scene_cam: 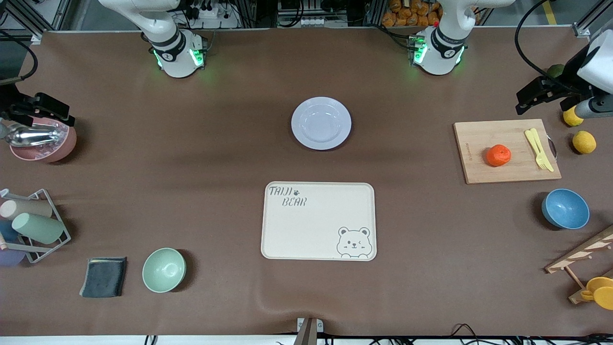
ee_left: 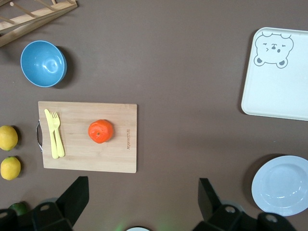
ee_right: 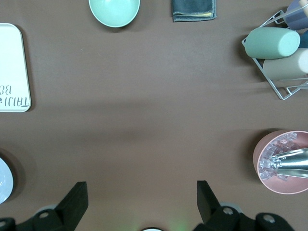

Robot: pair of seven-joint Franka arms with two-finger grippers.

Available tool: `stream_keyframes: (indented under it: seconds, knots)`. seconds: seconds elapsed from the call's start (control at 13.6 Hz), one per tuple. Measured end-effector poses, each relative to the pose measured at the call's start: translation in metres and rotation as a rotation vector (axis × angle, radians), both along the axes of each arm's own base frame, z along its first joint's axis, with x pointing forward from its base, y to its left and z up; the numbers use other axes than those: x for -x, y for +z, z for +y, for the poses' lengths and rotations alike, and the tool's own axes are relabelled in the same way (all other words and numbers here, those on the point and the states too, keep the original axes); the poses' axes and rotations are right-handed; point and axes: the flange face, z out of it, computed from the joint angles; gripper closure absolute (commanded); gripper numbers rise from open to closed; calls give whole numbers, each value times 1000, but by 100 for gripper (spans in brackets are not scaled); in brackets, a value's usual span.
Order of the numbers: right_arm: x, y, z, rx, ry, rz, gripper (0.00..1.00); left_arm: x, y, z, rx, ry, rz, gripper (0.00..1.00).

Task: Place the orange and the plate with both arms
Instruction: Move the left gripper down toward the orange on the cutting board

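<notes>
The orange (scene_cam: 498, 155) lies on a wooden cutting board (scene_cam: 479, 165) toward the left arm's end of the table. It also shows in the left wrist view (ee_left: 101, 131). The white plate (scene_cam: 321, 123) sits mid-table, farther from the front camera than the cream bear tray (scene_cam: 318, 221); the left wrist view shows it too (ee_left: 281, 185), and its edge shows in the right wrist view (ee_right: 4, 180). My left gripper (scene_cam: 531, 98) (ee_left: 143, 192) is open and empty, up over the table beside the board. My right gripper (scene_cam: 52, 111) (ee_right: 142, 192) is open and empty, up over the table to the side of the pink bowl (scene_cam: 45, 143).
A yellow fork and knife (scene_cam: 539, 148) lie on the board. Two lemons (scene_cam: 584, 142), a dark green fruit (scene_cam: 555, 71), a blue bowl (scene_cam: 565, 208) and a wooden rack (scene_cam: 584, 258) are near it. A cup rack (scene_cam: 33, 225), grey cloth (scene_cam: 104, 276) and green bowl (scene_cam: 164, 270) are at the right arm's end.
</notes>
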Motion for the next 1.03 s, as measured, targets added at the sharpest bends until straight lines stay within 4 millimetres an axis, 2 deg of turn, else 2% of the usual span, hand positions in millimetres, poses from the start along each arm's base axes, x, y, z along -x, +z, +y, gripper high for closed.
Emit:
stream_keyframes:
  seconds: [0.29, 0.44, 0.73, 0.88, 1.03]
  knots:
    - [0, -1, 0, 0, 1, 2, 0, 0, 1, 3, -1, 5, -1, 0]
    - [1, -4, 2, -1, 3, 16, 0, -2, -7, 14, -6, 26, 24, 0]
    - [3, -19, 4, -4, 8, 70, 0, -25, -69, 75, -10, 114, 134, 0]
    - [3, -21, 5, -6, 8, 76, 0, -32, -110, 106, -12, 163, 160, 0]
    - [4, -26, 9, -35, 10, 87, 0, -28, -159, 134, -36, 200, 185, 0]
